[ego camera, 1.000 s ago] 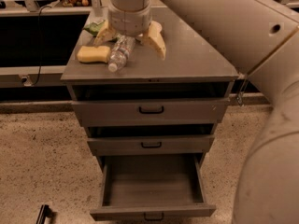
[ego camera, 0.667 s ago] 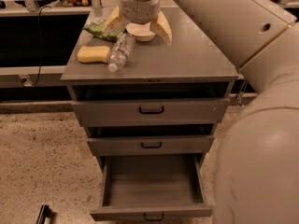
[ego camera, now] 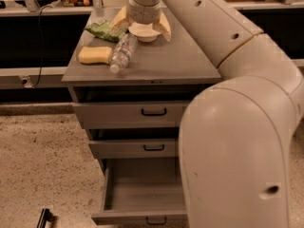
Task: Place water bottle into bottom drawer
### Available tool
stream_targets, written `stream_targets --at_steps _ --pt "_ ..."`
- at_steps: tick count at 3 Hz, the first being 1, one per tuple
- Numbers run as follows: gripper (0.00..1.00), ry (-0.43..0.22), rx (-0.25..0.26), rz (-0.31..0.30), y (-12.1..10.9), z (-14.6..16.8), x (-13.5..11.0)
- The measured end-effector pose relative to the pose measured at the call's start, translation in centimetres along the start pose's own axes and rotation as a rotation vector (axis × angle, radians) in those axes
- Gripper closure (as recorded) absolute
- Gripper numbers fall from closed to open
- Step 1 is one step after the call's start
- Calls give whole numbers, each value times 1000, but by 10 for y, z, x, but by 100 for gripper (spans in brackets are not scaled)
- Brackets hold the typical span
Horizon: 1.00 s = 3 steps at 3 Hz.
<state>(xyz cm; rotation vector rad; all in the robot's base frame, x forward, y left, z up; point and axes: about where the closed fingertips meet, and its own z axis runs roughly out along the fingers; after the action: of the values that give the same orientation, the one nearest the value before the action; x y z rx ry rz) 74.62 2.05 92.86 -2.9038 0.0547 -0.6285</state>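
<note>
The claw (ego camera: 141,31) hung over the back of the cabinet's top surface (ego camera: 183,63), fingers spread wide and nothing in it. The water bottle (ego camera: 122,52) lay on its side just in front of the claw, cap toward the front edge, right next to a yellow sponge (ego camera: 95,54). A green bag (ego camera: 104,30) sat behind those. The bottom drawer (ego camera: 142,189) was pulled out.

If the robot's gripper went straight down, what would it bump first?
Probably the small white bowl, right behind the water bottle. The open gripper hangs just above it and might clip the bottle, as depth is unclear.
</note>
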Motion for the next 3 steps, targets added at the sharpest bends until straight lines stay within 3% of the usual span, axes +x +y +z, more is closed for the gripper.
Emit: stream_targets --at_steps 1,3 --pt "12 -5 -1 27 -3 39 10" --pt "16 -27 20 70 -20 78 13"
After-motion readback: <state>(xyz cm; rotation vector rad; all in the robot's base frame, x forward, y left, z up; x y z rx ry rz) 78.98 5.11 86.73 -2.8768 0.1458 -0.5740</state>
